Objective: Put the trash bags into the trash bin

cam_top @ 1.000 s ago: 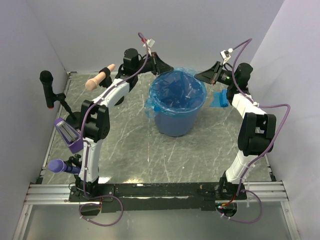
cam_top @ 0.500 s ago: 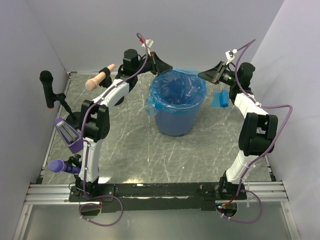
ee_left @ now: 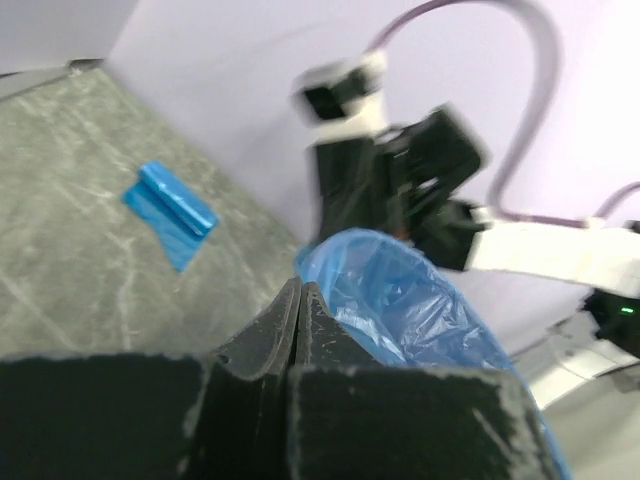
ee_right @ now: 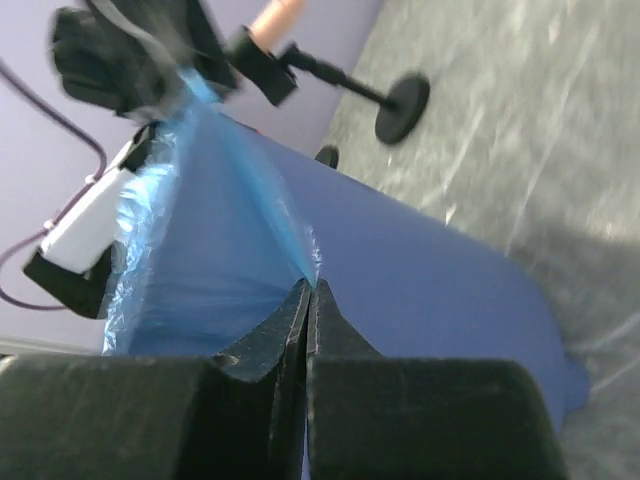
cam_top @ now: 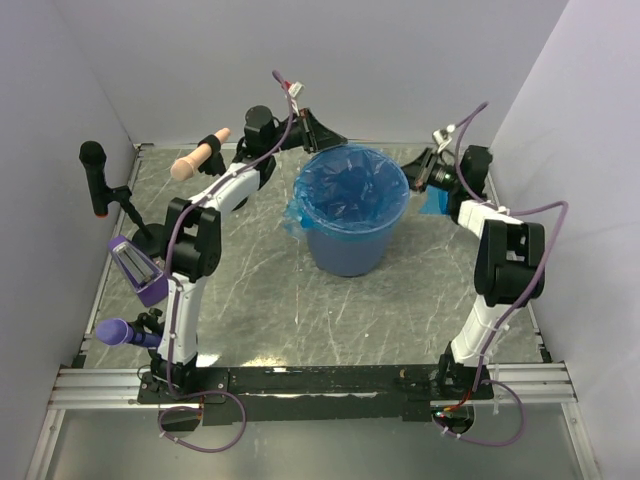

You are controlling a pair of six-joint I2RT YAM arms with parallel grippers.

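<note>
Overhead, two robot arms reach around a trash bin (cam_top: 348,240) that stands upright at the middle of a grey marbled table (cam_top: 260,290). A trash bag (cam_top: 345,190) of thin, translucent blue film sits inside the bin, its mouth spread over the rim and a flap hanging down the outer wall on the left. The left gripper (cam_top: 328,137) is at the bin's far rim and the right gripper (cam_top: 417,172) at its right rim.

From the left wrist, the left gripper's jaws are pressed together, with the edge of the film meeting their tips. From the right wrist, the right gripper's jaws are likewise closed, pinching a corner of the film that is drawn to a point just above the bin's outer wall.

A small roll of blue bags with a loose end lies on the table just right of the bin, beside the right arm and outside the bin.

Along the table's left side are a black microphone-shaped object (cam_top: 94,170), a beige rod (cam_top: 198,158), a purple scoop-shaped object (cam_top: 137,270) and a purple handle (cam_top: 118,332).
</note>
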